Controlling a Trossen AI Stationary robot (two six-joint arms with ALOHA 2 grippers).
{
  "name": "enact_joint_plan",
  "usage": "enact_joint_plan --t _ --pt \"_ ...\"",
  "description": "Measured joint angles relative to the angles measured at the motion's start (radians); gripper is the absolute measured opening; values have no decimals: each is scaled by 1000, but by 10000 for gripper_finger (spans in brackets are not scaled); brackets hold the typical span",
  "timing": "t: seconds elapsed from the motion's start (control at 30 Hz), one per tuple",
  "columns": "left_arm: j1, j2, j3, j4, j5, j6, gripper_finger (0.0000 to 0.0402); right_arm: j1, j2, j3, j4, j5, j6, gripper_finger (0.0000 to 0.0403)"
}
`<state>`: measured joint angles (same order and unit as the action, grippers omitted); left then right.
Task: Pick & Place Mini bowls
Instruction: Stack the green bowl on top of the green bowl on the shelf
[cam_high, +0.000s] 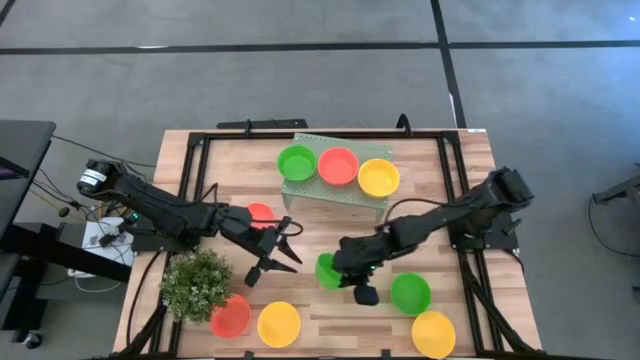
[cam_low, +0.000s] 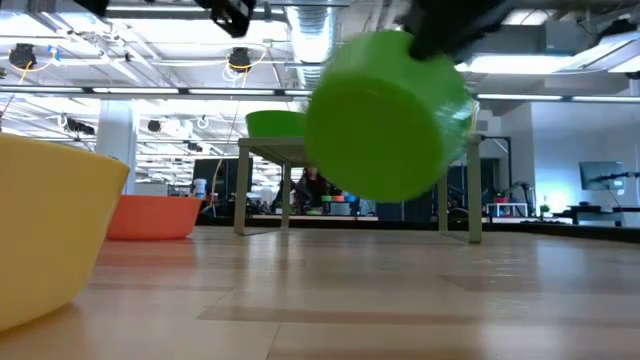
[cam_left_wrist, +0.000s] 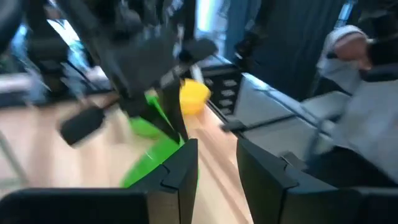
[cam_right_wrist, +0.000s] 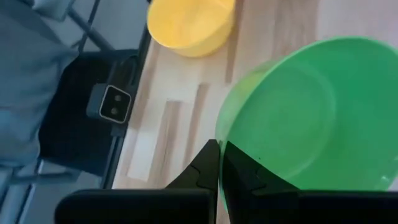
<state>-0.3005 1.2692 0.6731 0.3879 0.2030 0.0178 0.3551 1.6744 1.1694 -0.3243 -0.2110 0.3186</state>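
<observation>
High view: right end effector (cam_high: 345, 272) pinches a tilted green bowl (cam_high: 326, 270) above the table; left end effector (cam_high: 283, 247) hangs spread, empty.

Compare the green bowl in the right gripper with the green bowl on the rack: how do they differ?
The held green bowl is lifted off the table and tipped on its side, pinched at its rim by the right gripper. The green bowl on the rack sits upright, untouched, on the pale rack. Both look alike in colour and size.
</observation>
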Motion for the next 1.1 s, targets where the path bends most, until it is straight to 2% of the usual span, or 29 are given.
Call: enact_joint_plan --t 0.13,0.3,0.43,0.63,0.97,1.1 --pt "38 51 0 -6 90 -32 112 -24 82 180 -174 -33 -123 3" --pt "41 118 0 -5 98 -5 112 -59 180 387 -339 -48 -225 3" --pt "40 133 1 -12 98 25 112 -77 254 488 -424 -84 -250 3" --pt "39 138 1 -13 98 38 112 -93 312 566 -475 -159 -300 3" --pt "31 138 1 -48 100 38 111 -124 301 621 -511 -162 -347 3" --pt "31 138 1 -53 101 87 89 -128 301 623 -516 -160 -380 4"
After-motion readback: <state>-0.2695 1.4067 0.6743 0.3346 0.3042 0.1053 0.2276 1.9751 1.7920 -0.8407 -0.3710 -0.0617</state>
